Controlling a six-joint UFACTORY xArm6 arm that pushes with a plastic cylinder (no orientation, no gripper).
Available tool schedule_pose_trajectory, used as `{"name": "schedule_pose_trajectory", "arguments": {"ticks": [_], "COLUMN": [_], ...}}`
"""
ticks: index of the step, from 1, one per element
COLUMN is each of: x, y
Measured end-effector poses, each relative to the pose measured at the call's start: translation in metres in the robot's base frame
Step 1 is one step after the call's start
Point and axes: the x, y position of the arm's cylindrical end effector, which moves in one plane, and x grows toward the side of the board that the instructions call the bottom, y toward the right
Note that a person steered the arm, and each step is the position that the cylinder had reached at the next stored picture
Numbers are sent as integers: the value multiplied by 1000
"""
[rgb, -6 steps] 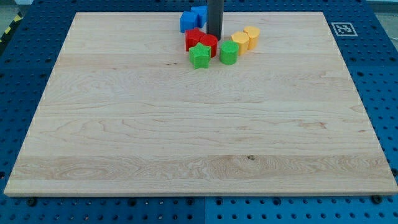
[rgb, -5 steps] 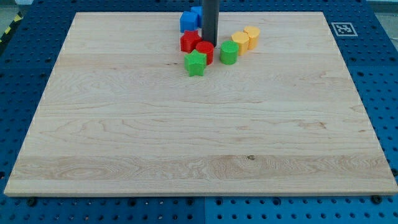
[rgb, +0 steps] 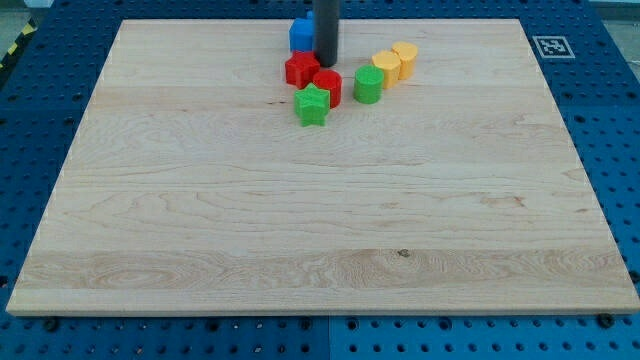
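- Camera view, rod: my tip (rgb: 325, 65) comes down from the view's top edge and meets the bench (rgb: 300, 220) at the top of a small cluster of blocks; the arm carries no pincer, only this dark rod.
- Nearest blocks: the tip stands just above the red cylinder (rgb: 327, 86) and just to the right of the red block (rgb: 301, 68), whose shape is hard to make out; whether it touches either, I cannot tell.
- Behind the rod, toward the view's top, a blue block (rgb: 301, 33) shows on the rod's left, partly hidden by it.
- Below the two red blocks lies a green star-shaped block (rgb: 313, 105), touching or almost touching the red cylinder.
- To the right of the red cylinder stands a green cylinder (rgb: 368, 85), apart from the tip.
- Further right and a little higher, two yellow blocks sit pressed together: one (rgb: 386, 66) beside the green cylinder, the other (rgb: 405, 57) at the cluster's right end.
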Motion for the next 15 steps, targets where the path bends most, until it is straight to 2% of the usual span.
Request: {"name": "schedule_pose_trajectory", "arguments": {"ticks": [1, 2, 3, 4, 5, 6, 8, 10, 11, 13, 15], "x": [7, 7, 7, 8, -12, -71, -94, -94, -93, -92, -92], "y": [-28, -32, -94, -117, -128, -152, -146, -141, -124, -27, -11]}}
